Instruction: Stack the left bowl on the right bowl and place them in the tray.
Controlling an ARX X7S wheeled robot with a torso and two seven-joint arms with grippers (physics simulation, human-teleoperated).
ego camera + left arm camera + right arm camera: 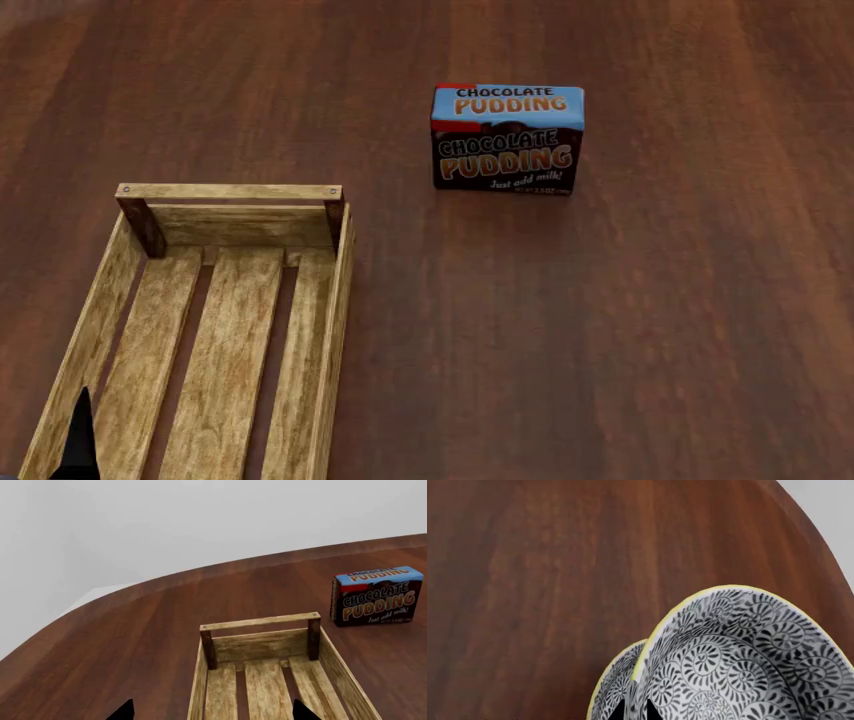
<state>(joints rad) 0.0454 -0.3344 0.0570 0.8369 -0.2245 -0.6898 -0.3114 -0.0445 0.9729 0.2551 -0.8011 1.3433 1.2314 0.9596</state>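
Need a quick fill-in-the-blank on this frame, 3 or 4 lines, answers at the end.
1. The tray has a slatted bottom and holds ____ bowls.
2. The box standing on the table beyond the tray is labelled chocolate ____.
3. In the right wrist view, the two patterned bowls have rims coloured ____.
4. In the head view, the number of bowls visible is ____.

Missing words: no; pudding; yellow; zero
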